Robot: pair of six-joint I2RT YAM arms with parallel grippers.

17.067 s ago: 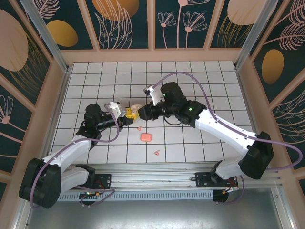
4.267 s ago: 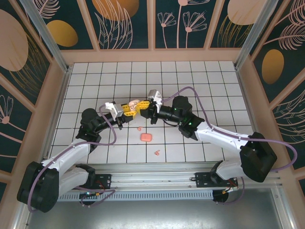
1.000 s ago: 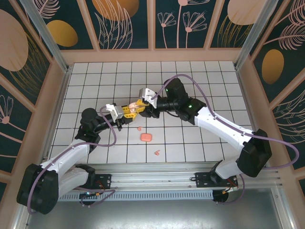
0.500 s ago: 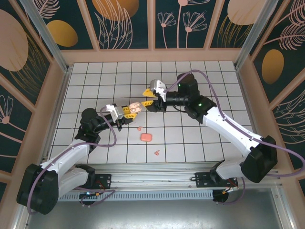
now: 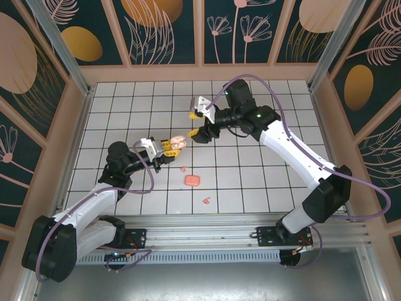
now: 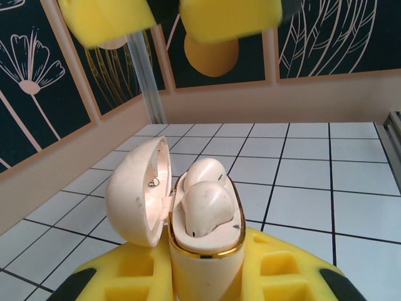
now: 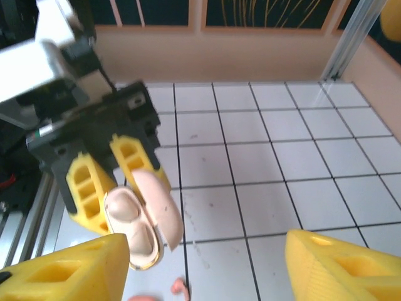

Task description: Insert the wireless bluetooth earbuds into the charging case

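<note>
- The left gripper [image 5: 168, 147] is clenched on the cream charging case [image 6: 202, 260]. Its yellow fingers [image 6: 125, 279] press the lower body of the case from both sides and hold it up above the tiled table [image 5: 263, 188], a little left of the middle.
- The lid [image 6: 136, 191] of that case stands swung open to one side, and a gold rim [image 6: 235, 241] runs round the mouth of the body.
- Two cream earbuds [image 6: 207, 204] sit in the case's wells, one behind the other and close together.
- The right gripper [image 5: 198, 123] hangs just beyond the held case, on the far-wall side, and is apart from it. It is released: the jaws are spread wide with nothing between them, which the right wrist view shows plainly.
- One salmon-pink earbud [image 5: 183, 168] lies loose on the tiles just on the near side of the held case.
- A second pink earbud [image 5: 205, 201] lies closer to the arms' bases, well apart from the first.
- A pink case [image 5: 192, 180] rests on the tiles between those two buds, touching neither. Its lid is shut.
</note>
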